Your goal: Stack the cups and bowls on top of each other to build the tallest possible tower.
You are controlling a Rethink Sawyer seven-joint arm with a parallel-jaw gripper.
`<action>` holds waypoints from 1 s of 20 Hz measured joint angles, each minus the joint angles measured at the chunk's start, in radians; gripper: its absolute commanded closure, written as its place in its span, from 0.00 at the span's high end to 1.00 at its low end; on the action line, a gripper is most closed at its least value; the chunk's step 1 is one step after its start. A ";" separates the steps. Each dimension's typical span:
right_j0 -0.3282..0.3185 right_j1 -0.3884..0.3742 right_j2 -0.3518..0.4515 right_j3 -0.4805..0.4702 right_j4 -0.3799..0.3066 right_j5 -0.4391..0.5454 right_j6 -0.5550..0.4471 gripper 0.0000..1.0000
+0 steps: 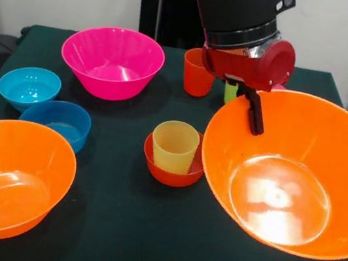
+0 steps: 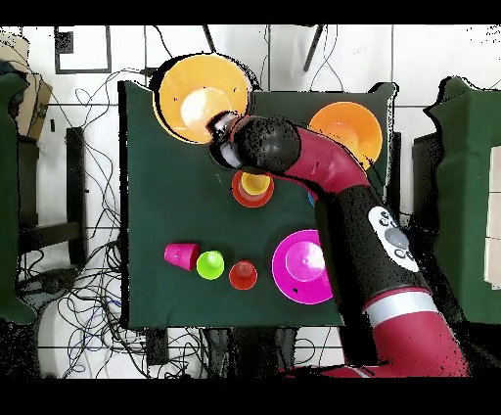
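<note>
My gripper (image 1: 254, 119) (image 2: 217, 127) is shut on the far rim of a large orange bowl (image 1: 290, 189) (image 2: 199, 93), which hangs tilted with its opening toward the front camera. One black finger shows inside the wall. A yellow cup (image 1: 173, 145) (image 2: 255, 183) stands in the small red-orange bowl (image 1: 168, 173) (image 2: 240, 192) just left of it. An orange cup (image 1: 198, 73) (image 2: 243, 275) and a green cup (image 1: 230, 92) (image 2: 210, 264) stand behind the gripper. A red-pink cup (image 2: 181, 255) lies on its side.
The magenta bowl (image 1: 112, 61) (image 2: 303, 264) sits at the back left. A light blue bowl (image 1: 28, 86), a darker blue bowl (image 1: 57, 122) and a second large orange bowl (image 1: 11, 177) (image 2: 344, 132) line the left side. The arm hides the blue bowls from above.
</note>
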 measured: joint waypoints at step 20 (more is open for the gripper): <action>-0.305 -0.012 0.259 0.173 0.007 -0.023 0.000 0.00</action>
